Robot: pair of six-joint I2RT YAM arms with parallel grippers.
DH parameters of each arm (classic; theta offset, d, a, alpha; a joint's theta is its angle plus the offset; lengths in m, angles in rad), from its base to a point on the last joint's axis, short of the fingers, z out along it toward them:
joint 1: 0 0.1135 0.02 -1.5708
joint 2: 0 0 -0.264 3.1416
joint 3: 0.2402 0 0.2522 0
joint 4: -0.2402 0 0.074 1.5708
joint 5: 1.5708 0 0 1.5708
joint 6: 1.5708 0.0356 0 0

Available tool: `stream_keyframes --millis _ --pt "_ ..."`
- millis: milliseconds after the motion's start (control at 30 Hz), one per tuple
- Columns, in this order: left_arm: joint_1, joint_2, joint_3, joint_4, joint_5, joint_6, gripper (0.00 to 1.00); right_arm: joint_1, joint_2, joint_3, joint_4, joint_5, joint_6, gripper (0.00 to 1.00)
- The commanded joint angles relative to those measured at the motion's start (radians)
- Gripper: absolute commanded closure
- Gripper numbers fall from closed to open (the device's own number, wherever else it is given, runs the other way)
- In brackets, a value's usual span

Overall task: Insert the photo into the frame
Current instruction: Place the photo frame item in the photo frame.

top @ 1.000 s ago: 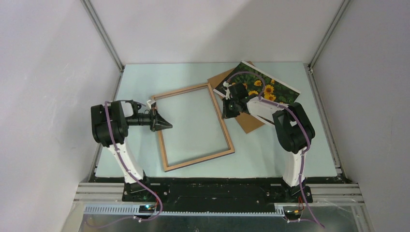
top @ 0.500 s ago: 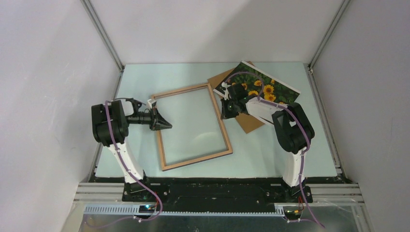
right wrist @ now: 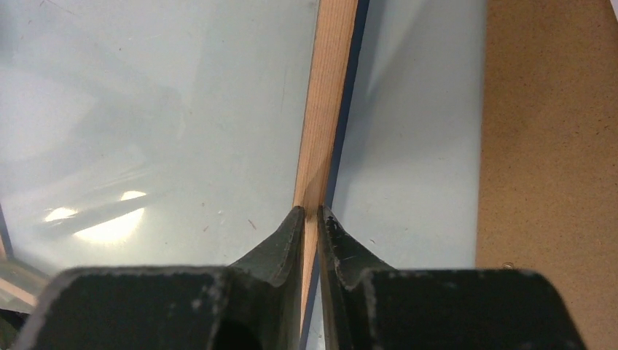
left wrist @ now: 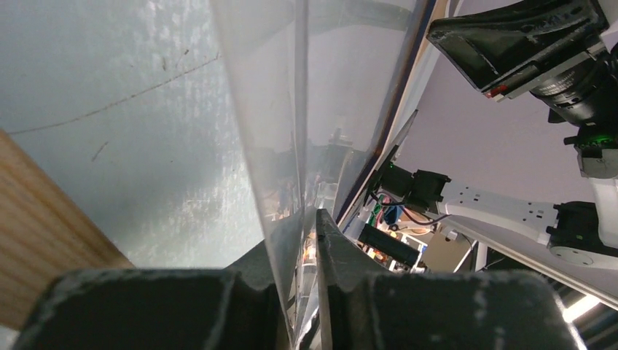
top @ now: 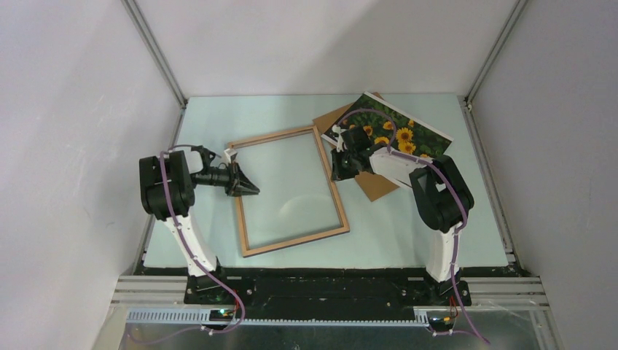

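You've got the table [top: 218, 117] as the big pale surface. The frame [top: 295, 240] lies skewed across its middle with the light wood face up, and it holds nothing but its clear pane (the table shows straight through). At the back right, the photo [top: 412, 135] sits sunflowers-up, overlapping the brown backing board [top: 375, 188], near the frame's far corner but not in it. So the task's real step is not yet done, by my read. Now your two arms: the left claw [top: 255, 190] is at the frame's left rail and the right claw [top: 336, 176] is at the opposite rail. I'd judge that the left claw is there to handle the clear pane while the right one steadies the frame. In the right wrist view, the fingers are nearly together with the wood rail beneath their tips. The left claw is down to a narrow slit with the clear pane's edge inside it, but I cannot tell whether it actually bites.
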Motion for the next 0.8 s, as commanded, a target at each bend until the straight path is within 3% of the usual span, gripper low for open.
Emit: stream_keyframes --millis 0,433,767 --pt "-0.018 0.009 0.03 0.013 -0.014 -0.012 0.83 0.023 -0.056 -0.012 -0.02 -0.035 -0.013 0.83" --pt "-0.02 0.002 0.026 0.017 -0.036 -0.023 0.81 0.033 -0.095 0.032 -0.017 -0.024 -0.067 0.64" --pt "-0.024 -0.005 0.029 0.016 -0.047 -0.028 0.8 0.096 0.015 0.242 -0.122 -0.047 -0.149 0.62"
